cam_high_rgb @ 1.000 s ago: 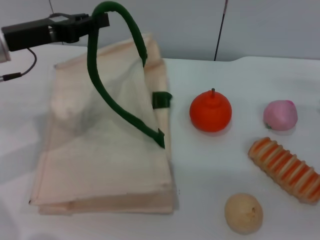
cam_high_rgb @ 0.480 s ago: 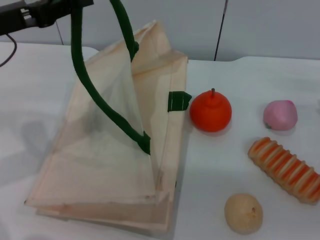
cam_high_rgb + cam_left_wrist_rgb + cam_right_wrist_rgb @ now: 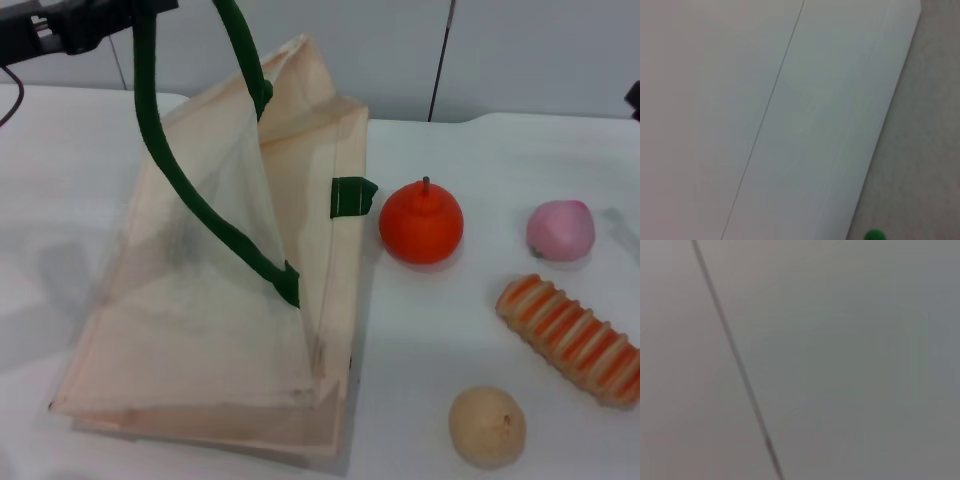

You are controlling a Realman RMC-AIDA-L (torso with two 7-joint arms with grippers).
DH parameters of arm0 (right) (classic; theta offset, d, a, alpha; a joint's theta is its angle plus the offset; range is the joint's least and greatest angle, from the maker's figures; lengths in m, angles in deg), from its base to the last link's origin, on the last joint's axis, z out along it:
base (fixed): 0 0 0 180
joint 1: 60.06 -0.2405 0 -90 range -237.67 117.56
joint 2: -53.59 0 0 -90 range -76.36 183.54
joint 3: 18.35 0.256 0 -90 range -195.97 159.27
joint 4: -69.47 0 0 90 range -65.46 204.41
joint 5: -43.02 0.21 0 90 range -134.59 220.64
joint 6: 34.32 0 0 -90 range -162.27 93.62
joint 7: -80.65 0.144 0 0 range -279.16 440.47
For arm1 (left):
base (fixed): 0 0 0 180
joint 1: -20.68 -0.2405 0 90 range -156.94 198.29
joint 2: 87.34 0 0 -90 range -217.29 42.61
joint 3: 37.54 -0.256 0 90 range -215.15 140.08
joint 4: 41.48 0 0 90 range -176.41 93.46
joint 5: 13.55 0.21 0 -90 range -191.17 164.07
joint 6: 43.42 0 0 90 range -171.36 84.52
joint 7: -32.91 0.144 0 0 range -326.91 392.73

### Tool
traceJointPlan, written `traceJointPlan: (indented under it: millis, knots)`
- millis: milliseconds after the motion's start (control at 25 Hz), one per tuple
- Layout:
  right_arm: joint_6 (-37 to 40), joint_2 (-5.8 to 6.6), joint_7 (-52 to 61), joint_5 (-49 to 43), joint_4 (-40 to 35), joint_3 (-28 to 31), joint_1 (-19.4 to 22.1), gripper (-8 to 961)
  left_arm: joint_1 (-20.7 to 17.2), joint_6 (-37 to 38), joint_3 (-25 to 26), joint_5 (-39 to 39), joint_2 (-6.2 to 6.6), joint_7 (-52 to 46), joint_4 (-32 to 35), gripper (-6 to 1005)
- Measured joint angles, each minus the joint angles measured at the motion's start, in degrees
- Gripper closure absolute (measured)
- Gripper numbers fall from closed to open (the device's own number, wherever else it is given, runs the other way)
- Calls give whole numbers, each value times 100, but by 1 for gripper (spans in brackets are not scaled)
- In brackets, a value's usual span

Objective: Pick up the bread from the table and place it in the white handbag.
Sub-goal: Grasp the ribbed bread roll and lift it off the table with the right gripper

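Head view, left to right: my left gripper point(image 3: 140, 12) sits at the top left corner, holding a green handle point(image 3: 160, 150) and lifting one side of the white handbag point(image 3: 200, 330) so its mouth gapes toward the fruit. I judge the jaws clamped on that handle. Next come an orange fruit point(image 3: 421, 222), a tan ball point(image 3: 487, 427), a pink fruit point(image 3: 561, 230), and the bread point(image 3: 572, 338) lying on the table point(image 3: 450, 330), untouched, all but the orange fruit well apart from the bag. Only a dark sliver at the right edge may be my right arm; its jaws I cannot tell. Bag opened; pick and placement both remain.
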Motion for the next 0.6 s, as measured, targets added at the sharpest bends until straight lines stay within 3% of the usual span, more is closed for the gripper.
traceJointPlan:
  millis: [280,600]
  knots:
    - [-277,67,1074,-1661,-939,10,0,66,0,-105,-8,38,0,0,0,883]
    - [-1787,86,1674,-3264,-1824,82,31,65,-20,-146,-9,78,4,-278,-148,882]
